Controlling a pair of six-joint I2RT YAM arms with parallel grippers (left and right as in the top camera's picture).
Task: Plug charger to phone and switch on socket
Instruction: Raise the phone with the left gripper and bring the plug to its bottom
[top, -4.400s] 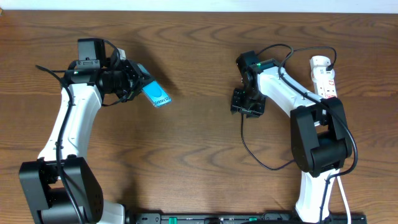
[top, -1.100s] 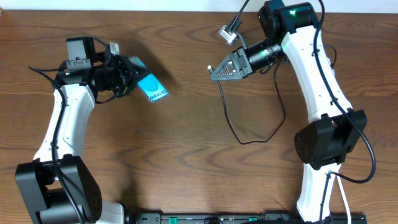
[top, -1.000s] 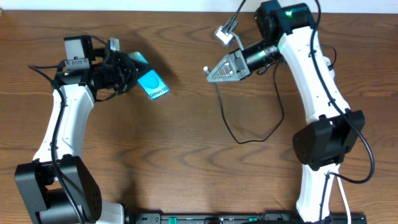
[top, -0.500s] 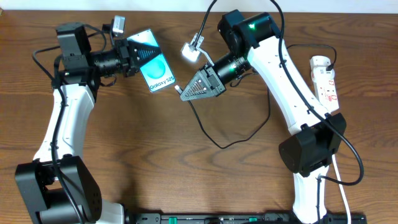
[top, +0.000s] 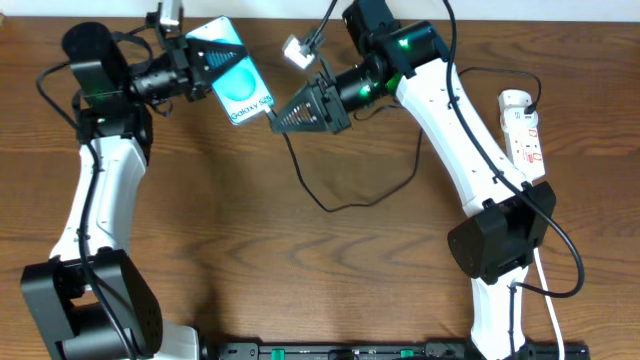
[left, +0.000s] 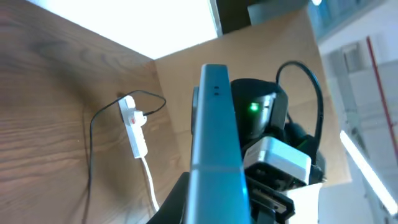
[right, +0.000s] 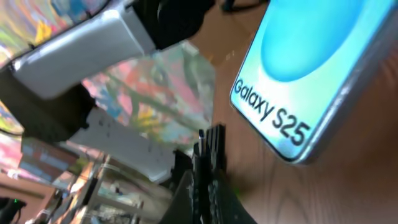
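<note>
My left gripper (top: 203, 68) is shut on the phone (top: 236, 82), which it holds up over the table's far left with the teal "Galaxy S25" screen facing up. In the left wrist view the phone (left: 215, 137) shows edge-on between the fingers. My right gripper (top: 280, 115) is shut on the plug tip of the charger (top: 330, 203), whose thin black cable loops across the table. The plug (right: 208, 149) points just beside the phone's lower edge (right: 298, 68), with a small gap. The white socket (top: 522, 124) lies at the right edge.
The socket (left: 132, 122) and its white cord lie on the brown wooden table (top: 250, 260). The charger cable hangs from the right gripper and rises to the right arm (top: 450, 110). A black rail (top: 380, 350) runs along the front edge.
The left arm has lifted the phone up and back. The right gripper has carried the charger plug left, from mid-table to just beside the phone's lower end.
</note>
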